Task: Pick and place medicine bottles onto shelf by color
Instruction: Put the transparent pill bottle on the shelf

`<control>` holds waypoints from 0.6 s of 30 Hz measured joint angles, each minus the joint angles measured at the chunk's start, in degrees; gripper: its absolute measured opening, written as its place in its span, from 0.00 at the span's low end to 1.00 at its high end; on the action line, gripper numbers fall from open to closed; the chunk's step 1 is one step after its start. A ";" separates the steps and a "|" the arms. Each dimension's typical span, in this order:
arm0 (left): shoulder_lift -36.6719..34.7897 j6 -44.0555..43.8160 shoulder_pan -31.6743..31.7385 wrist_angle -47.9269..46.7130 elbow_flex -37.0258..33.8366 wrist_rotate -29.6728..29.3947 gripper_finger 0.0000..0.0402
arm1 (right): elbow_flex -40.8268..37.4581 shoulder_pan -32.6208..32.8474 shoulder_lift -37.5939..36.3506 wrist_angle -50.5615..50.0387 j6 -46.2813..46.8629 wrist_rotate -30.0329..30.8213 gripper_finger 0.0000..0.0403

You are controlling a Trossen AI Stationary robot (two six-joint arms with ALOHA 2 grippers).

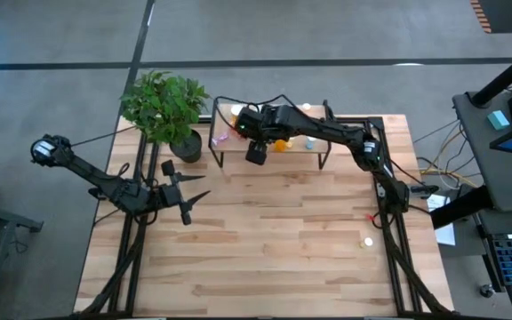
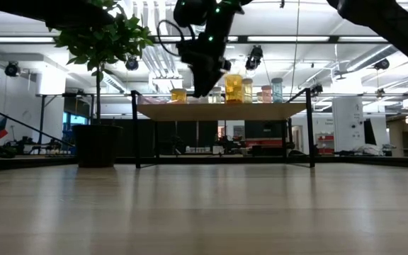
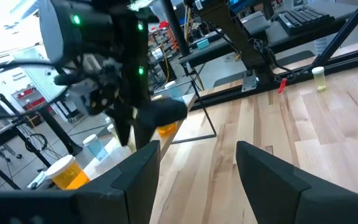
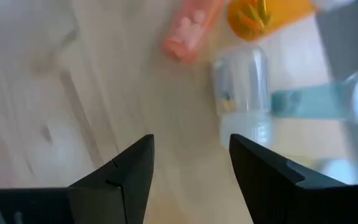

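Note:
The shelf, a light wooden top on thin black legs, stands at the table's far side. Several medicine bottles stand on it, among them a large orange bottle, a pink bottle and a blue bottle. My right gripper hovers above the shelf's near left part, open and empty. Ahead of its fingers are a pink bottle, a pale bottle and a blue bottle. A yellowish bottle stands alone on the table near the right edge. My left gripper waits open at the table's left.
A potted plant stands at the table's far left, next to the shelf's left end. The wide wooden tabletop spreads in front of the shelf. Black frame rails run along the left and right edges.

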 joint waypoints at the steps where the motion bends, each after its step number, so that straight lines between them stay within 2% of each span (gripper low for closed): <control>1: -0.01 0.01 0.00 0.00 0.00 -0.02 0.49 | 0.65 0.05 -0.20 -0.87 -3.86 0.03 0.50; 3: 0.01 0.00 -0.01 0.01 0.00 0.00 0.49 | 2.22 0.26 -0.59 -3.01 -10.88 0.00 0.50; 5: 0.03 0.00 0.02 0.16 -0.01 0.00 0.49 | 3.76 0.50 -1.13 -5.72 -14.10 -0.13 0.50; 11: 4.50 0.02 1.66 5.20 1.45 0.16 0.49 | 3.68 3.75 -6.69 -6.49 -14.64 -5.74 0.50; 14: 9.43 0.02 3.25 6.50 3.94 2.25 0.49 | 0.18 7.49 -10.06 -5.68 -13.93 -5.90 0.50; 18: 16.09 0.69 4.52 6.06 8.34 7.59 0.49 | -9.16 12.48 -15.15 -1.89 -14.08 -6.00 0.50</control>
